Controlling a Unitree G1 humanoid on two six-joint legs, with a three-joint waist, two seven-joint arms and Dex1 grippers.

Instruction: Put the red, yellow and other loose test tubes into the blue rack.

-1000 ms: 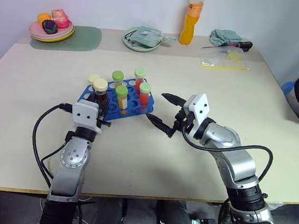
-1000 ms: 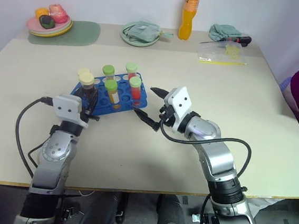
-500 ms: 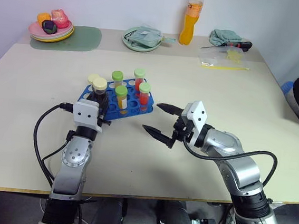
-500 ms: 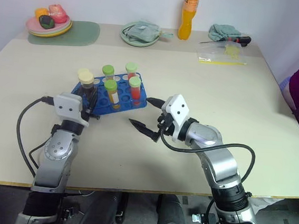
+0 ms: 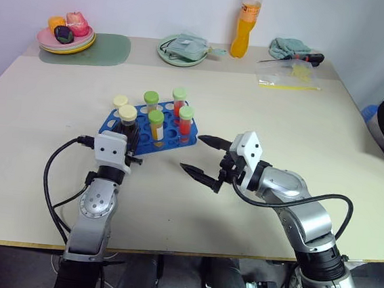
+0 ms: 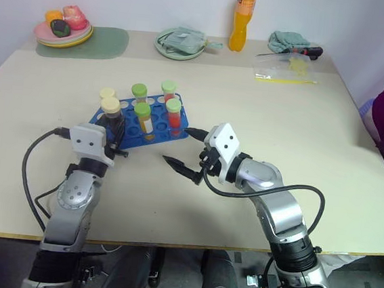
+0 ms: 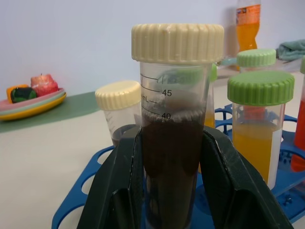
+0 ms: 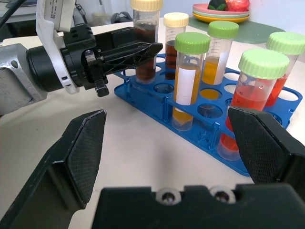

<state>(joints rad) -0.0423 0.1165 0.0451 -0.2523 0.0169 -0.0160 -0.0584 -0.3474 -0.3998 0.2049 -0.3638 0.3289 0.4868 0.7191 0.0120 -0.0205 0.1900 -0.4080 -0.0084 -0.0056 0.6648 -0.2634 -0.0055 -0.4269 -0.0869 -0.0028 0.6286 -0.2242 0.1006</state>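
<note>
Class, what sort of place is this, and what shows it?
Probably a mock lab bench: a blue plastic rack of capped test tubes on a beige table, beside a plate of toy food.

Both arms are silver metal with black joints. Behind each gripper sits a white block. The left gripper (image 5: 130, 143) and right gripper (image 5: 201, 157) have black pointed fingers. A black cable (image 5: 54, 171) loops behind each wrist.

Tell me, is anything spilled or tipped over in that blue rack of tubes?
Nothing stands out. All six capped plastic test tubes stand upright in the blue plastic rack, with no spill on the beige table. The left tool is shut on the dark brown cream-capped tube, itself upright in a rack hole.
</note>
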